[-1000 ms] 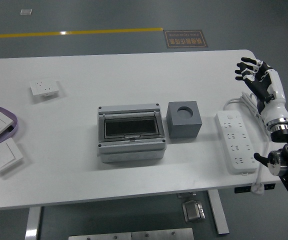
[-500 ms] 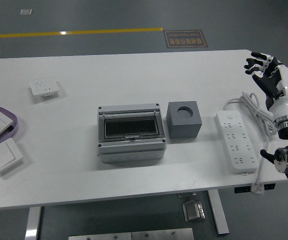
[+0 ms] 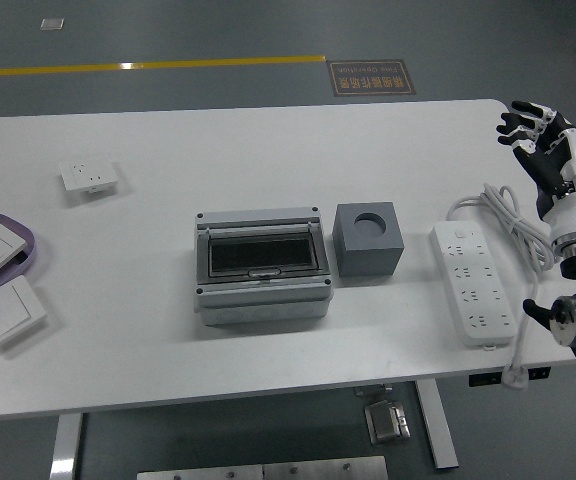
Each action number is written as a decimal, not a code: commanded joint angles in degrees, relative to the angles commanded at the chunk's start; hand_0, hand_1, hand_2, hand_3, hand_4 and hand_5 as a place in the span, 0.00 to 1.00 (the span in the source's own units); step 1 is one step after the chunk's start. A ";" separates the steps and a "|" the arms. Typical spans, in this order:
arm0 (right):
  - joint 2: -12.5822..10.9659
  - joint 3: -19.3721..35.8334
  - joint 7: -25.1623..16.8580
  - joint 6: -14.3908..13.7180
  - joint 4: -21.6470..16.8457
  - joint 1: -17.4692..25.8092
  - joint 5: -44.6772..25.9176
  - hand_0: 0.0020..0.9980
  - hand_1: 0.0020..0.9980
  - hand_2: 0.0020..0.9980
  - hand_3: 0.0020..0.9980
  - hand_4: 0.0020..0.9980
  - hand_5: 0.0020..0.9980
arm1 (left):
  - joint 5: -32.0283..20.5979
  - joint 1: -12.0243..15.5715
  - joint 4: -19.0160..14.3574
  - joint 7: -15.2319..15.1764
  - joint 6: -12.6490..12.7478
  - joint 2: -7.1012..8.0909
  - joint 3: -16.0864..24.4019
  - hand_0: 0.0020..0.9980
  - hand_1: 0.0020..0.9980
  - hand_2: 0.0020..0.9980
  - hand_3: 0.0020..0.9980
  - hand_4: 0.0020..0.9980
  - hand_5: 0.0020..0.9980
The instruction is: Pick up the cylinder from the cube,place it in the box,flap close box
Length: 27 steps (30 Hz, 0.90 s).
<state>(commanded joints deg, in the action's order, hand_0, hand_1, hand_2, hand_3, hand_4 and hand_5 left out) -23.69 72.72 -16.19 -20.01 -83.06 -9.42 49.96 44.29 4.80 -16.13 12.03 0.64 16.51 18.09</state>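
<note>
Grey and closed, the box [image 3: 262,264] sits well to the left of the right hand [image 3: 540,142], which hangs in the air over the bench's [image 3: 218,150] far right corner with its fingers [image 3: 524,113] spread and nothing in them. Between hand and box, nearer the box, stands the dark grey cube [image 3: 369,240], just beside the box's right wall. Its top shows a round socket, and that socket looks empty: no cylinder can be seen on the cube or anywhere else on the bench. The box's tinted flap lies down flat over its window, so whatever is inside cannot be made out through it.

Judging by this, the pick, the placing and the closing all look done, and the hand appears to be standing clear of the work. If the cylinder is indeed inside, nothing more is called for than to rest the arm. If it is not, the hand would have to travel left and down, past the white power strip [image 3: 473,283] and its coiled cord [image 3: 503,212] directly below it, without snagging either.

Far to the left lie a small white socket plate [image 3: 90,177], two white switch plates [image 3: 6,311] and a purple tray [image 3: 26,243]. No left hand is visible.
</note>
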 joint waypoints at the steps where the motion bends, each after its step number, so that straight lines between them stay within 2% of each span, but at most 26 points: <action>1: 0.01 -0.04 -0.08 0.08 0.05 -0.07 -0.10 0.66 0.63 0.64 0.65 0.76 0.30 | -0.07 0.01 0.03 0.00 0.00 0.01 -0.08 0.65 0.65 0.68 0.71 0.73 0.34; 9: 0.23 -0.88 -2.12 1.41 1.75 -1.00 -3.34 0.66 0.63 0.64 0.65 0.76 0.30 | -0.79 -0.07 0.21 -0.03 -0.01 -0.01 -0.98 0.65 0.65 0.68 0.71 0.73 0.34; 17: 0.44 -3.78 -4.66 1.37 3.46 -3.16 -6.46 0.66 0.63 0.64 0.65 0.77 0.29 | -1.40 -0.21 0.73 -0.04 0.01 -0.56 -1.85 0.65 0.65 0.68 0.71 0.73 0.33; 21: 0.45 -4.40 -4.18 0.86 2.76 -3.87 -5.39 0.66 0.63 0.64 0.65 0.77 0.28 | -1.55 -0.61 0.84 0.02 -0.15 -0.74 -1.81 0.65 0.65 0.68 0.71 0.73 0.34; 27: -0.11 -4.97 -3.48 0.38 1.51 -4.33 -3.96 0.65 0.62 0.63 0.64 0.77 0.28 | -0.16 -1.04 0.71 0.13 -0.18 -0.22 -0.22 0.65 0.65 0.68 0.71 0.73 0.33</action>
<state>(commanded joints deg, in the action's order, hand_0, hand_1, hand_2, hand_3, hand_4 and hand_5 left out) -23.79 67.75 -19.68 -19.64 -81.55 -13.75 46.00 44.13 3.75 -15.43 12.16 0.46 16.29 17.87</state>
